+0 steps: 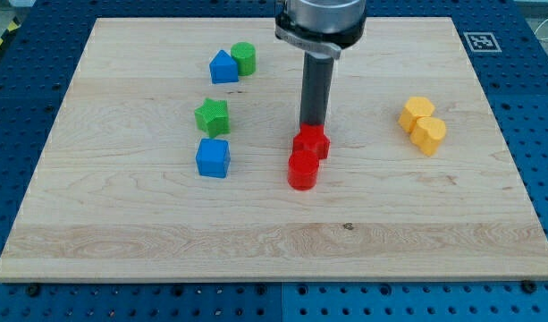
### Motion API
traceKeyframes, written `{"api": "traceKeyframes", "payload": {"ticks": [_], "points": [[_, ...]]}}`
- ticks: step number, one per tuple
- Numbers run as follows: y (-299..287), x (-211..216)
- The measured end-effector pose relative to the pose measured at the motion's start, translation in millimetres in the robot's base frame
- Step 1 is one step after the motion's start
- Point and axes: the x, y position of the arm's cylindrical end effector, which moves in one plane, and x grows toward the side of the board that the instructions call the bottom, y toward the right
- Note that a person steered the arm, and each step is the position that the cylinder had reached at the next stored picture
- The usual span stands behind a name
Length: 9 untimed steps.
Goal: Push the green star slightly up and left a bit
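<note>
The green star (212, 116) lies left of the board's middle, just above a blue cube (213, 157). My tip (311, 125) is at the lower end of the dark rod, right at the upper edge of a red block (312, 142). It stands well to the right of the green star. A red cylinder (302, 170) touches the red block from below.
A blue block (223, 67) and a green cylinder (244, 58) sit together at the upper left. Two yellow blocks (417, 113) (428, 134) sit together at the right. The wooden board (274, 241) lies on a blue perforated table.
</note>
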Motion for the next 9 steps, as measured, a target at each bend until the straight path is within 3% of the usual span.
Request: {"api": "traceKeyframes", "payload": {"ticks": [1,4,8,9], "points": [[-7,12],[-63,-13],[-98,16],[-123,7]]}}
